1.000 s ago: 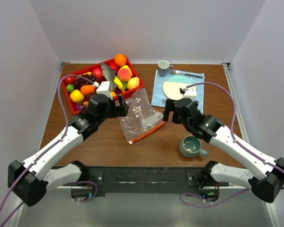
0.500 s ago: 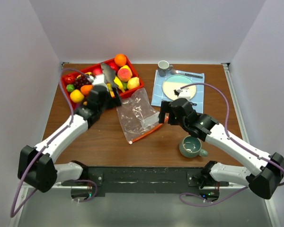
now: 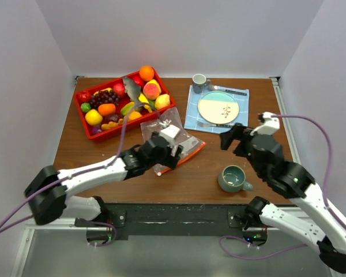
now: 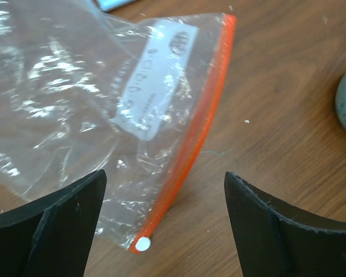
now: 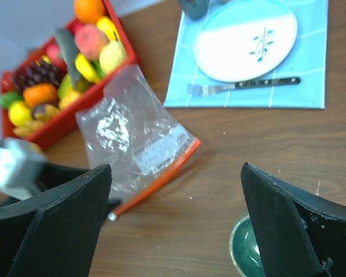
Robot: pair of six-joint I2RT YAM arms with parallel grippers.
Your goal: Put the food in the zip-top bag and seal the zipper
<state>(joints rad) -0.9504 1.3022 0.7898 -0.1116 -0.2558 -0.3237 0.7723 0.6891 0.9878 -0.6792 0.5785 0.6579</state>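
Note:
The clear zip-top bag (image 3: 176,131) lies flat and empty on the table; it also shows in the left wrist view (image 4: 98,98) and the right wrist view (image 5: 130,130). Its orange-red zipper (image 4: 203,121) runs along the near right edge, with the white slider (image 4: 142,244) at the near end. My left gripper (image 3: 163,156) is open, low over that end, with the slider below its fingers and not touching them. My right gripper (image 3: 232,140) is open and empty, raised to the right of the bag. The food (image 3: 106,108) fills the red tray (image 3: 92,131) at the back left.
A teal mug (image 3: 233,178) stands near the front right, under my right arm. A plate (image 3: 217,107) with fork and knife lies on a blue mat (image 3: 191,118) at the back right, with a small grey cup (image 3: 199,81) behind. A grey toy fish lies in the tray.
My left gripper has swung from the tray's edge down to the near end of the bag's zipper. My right gripper has pulled back to the right, away from the bag.

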